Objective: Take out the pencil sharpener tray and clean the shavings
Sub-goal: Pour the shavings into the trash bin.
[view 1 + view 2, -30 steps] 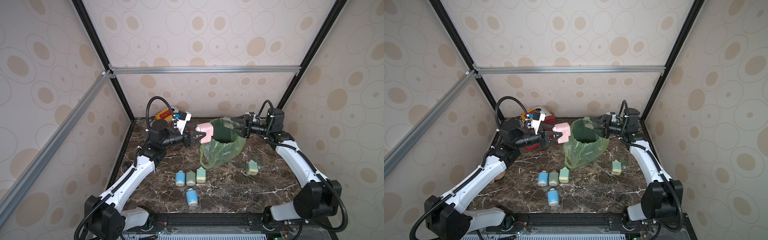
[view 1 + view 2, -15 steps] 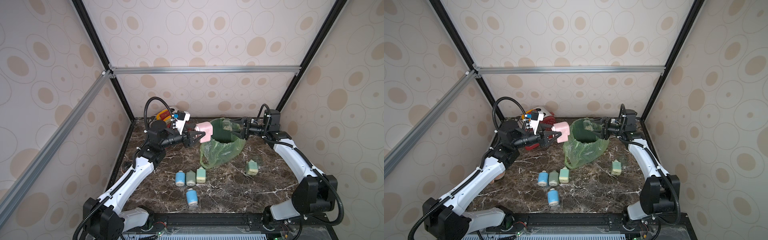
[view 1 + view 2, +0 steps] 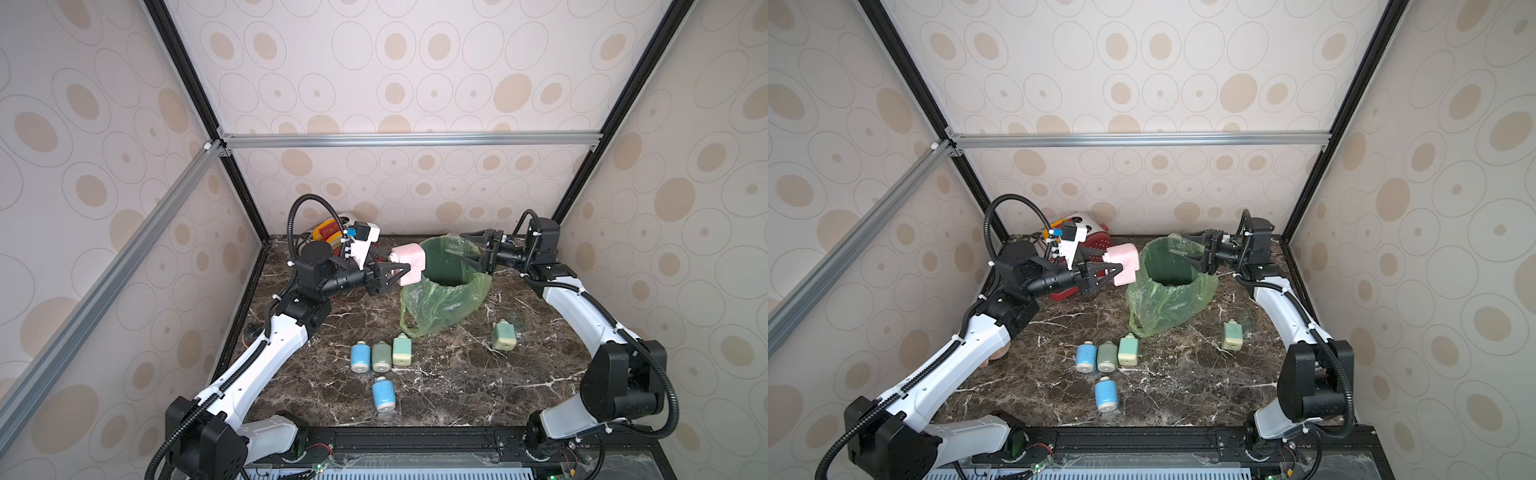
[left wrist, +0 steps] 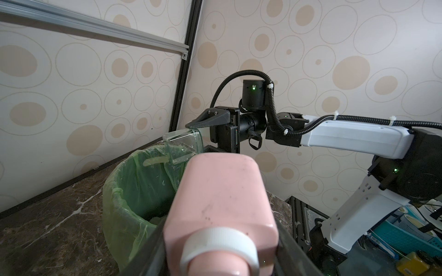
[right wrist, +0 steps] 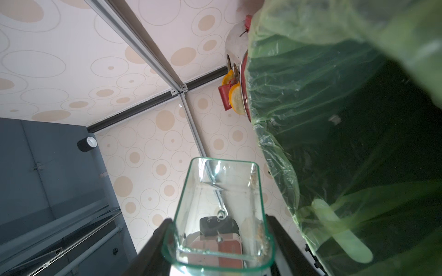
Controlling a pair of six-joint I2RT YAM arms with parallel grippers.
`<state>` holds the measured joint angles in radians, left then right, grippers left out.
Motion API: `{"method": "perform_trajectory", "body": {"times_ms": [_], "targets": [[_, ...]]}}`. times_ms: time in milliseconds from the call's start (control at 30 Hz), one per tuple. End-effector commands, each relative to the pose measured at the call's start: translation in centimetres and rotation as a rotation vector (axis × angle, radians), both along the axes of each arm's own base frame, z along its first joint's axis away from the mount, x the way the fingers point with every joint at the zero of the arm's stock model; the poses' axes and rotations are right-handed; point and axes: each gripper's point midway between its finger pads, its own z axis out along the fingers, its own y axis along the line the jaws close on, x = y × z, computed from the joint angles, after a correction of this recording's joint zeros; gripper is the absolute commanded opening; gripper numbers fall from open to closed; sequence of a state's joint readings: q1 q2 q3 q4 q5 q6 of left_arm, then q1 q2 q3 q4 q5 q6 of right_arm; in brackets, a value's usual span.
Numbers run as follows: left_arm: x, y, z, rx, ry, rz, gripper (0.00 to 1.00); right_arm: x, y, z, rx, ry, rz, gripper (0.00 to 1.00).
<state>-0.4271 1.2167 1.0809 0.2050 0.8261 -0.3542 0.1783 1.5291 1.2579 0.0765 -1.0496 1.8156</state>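
Two grasps | left claw (image 3: 397,266) grips pink pencil sharpener (image 3: 412,261) beside green-lined bin (image 3: 451,291) | right claw (image 3: 462,248) grips clear tray (image 4: 183,143) above bin

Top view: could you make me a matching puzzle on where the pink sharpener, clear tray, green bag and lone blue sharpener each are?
Things:
1. pink sharpener
2. clear tray
3. green bag
4. lone blue sharpener

Places:
A. gripped by the right claw, at the bag's rim
B. lying on the marble table, near the front
C. gripped by the left claw
D. standing open at the back

Pairs: 1-C, 2-A, 3-D, 4-B
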Motion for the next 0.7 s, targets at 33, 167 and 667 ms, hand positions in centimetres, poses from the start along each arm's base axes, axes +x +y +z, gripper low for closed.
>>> {"method": "perform_trajectory", "body": {"times_ms": [33, 167, 667], "targets": [[-0.9, 0.4, 2.7, -0.031, -0.095, -0.006, 0.00, -0.1, 1.0, 1.1, 0.083, -0.024, -0.007, 0.00], [-0.7, 0.4, 2.5, -0.035, -0.095, 0.000, 0.00, -1.3, 1.0, -1.1, -0.004, 0.022, 0.076, 0.00], [-0.9, 0.4, 2.7, -0.041, -0.091, -0.007, 0.00, -2.6, 1.2, -1.6, -0.007, -0.018, 0.099, 0.00]]}}
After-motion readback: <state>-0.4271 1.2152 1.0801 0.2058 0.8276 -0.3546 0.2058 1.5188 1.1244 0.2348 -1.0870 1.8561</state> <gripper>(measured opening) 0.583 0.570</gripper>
